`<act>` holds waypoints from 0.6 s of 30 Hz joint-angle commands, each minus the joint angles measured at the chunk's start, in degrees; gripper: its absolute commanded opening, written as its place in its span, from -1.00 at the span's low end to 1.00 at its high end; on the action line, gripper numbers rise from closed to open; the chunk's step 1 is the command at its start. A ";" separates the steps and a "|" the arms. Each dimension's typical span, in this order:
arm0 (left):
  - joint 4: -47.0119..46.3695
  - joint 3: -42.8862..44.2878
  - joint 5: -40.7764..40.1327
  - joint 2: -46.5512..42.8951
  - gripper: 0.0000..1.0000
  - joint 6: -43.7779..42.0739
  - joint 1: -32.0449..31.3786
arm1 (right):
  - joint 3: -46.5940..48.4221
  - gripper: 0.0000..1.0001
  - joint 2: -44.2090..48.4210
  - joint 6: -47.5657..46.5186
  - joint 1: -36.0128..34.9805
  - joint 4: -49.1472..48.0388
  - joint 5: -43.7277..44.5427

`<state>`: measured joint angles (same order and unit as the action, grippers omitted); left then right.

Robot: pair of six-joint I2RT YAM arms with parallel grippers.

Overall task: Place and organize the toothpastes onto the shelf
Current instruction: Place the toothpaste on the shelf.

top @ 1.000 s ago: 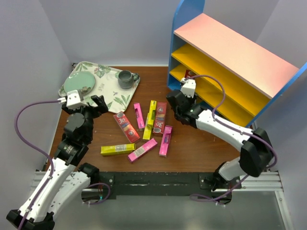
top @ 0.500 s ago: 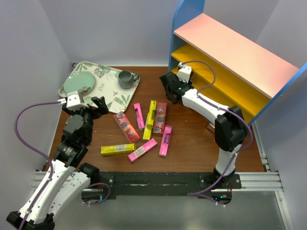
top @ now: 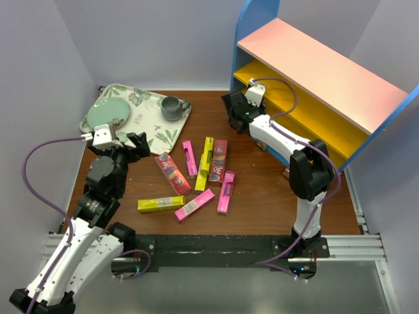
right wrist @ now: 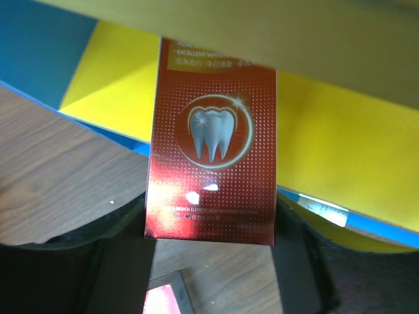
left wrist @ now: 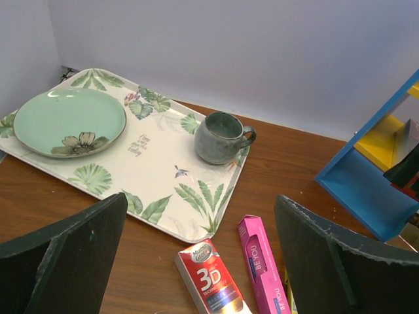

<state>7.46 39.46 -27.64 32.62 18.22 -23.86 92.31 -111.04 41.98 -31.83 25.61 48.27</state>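
Note:
My right gripper is at the left end of the shelf, at its lowest yellow board. It is opening around a dark red toothpaste carton with a tooth logo, whose far end reaches under a shelf board. Several cartons lie loose mid-table: dark red, pink, yellow, dark red, pink, pink and yellow. My left gripper is open and empty above the tray's near edge. Its wrist view shows the dark red carton and a pink one between its fingers.
A floral tray at the back left holds a green plate and a grey cup. Grey walls close in the left and back sides. The shelf's blue side panel stands to the right of the tray.
My right gripper has moved toward the back with the dark red carton, at the left end of the shelf. The left arm has barely moved.

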 commanded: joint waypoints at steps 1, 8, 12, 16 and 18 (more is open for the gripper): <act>-1.22 0.00 1.71 0.34 0.99 -0.46 0.74 | -1.69 0.46 5.21 -1.19 -0.16 -5.82 -1.07; -0.96 -0.09 2.24 0.51 0.99 -0.29 1.18 | -4.50 0.59 7.59 -3.04 -0.25 -8.11 -4.67; -0.96 -0.09 2.41 0.51 1.00 -0.20 1.36 | -7.41 0.59 9.61 -3.92 -0.25 -11.45 -8.88; -0.96 -0.17 2.85 0.69 0.99 -0.20 1.53 | -8.29 0.59 9.80 -4.97 -0.25 -13.30 -10.47; -0.96 -0.17 2.94 0.86 0.99 -0.20 1.62 | -7.15 0.58 8.83 -5.50 -0.25 -13.39 -10.48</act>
<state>7.60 39.46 -25.47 33.15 18.31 -22.83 84.38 -103.20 38.28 -31.86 16.12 39.48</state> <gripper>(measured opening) 0.996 0.794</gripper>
